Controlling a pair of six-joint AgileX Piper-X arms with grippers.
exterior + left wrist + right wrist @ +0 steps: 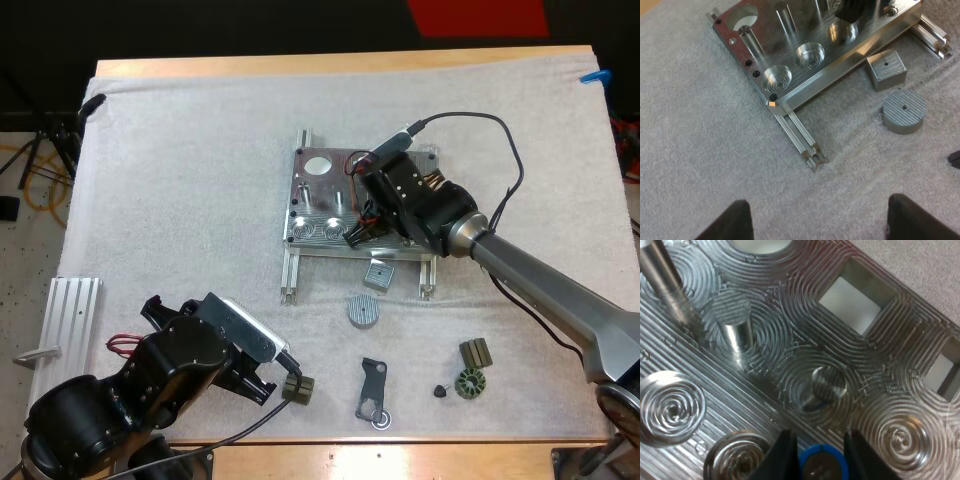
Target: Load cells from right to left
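Right gripper [820,449] clenched on blue cell [823,465] over near row of the fixture [318,205], apparently to seat it | left gripper [822,222] released, parked clear.

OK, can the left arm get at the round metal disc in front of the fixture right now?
Probably yes. The left gripper is open, bare mat lies between it and the disc, and the right gripper is over the fixture.

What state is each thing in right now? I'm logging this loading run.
right hand, shut on the blue cell
left hand, open over the mat
fixture, flat on the mat, two front pockets empty
round disc, loose on the mat
square block, loose on the mat
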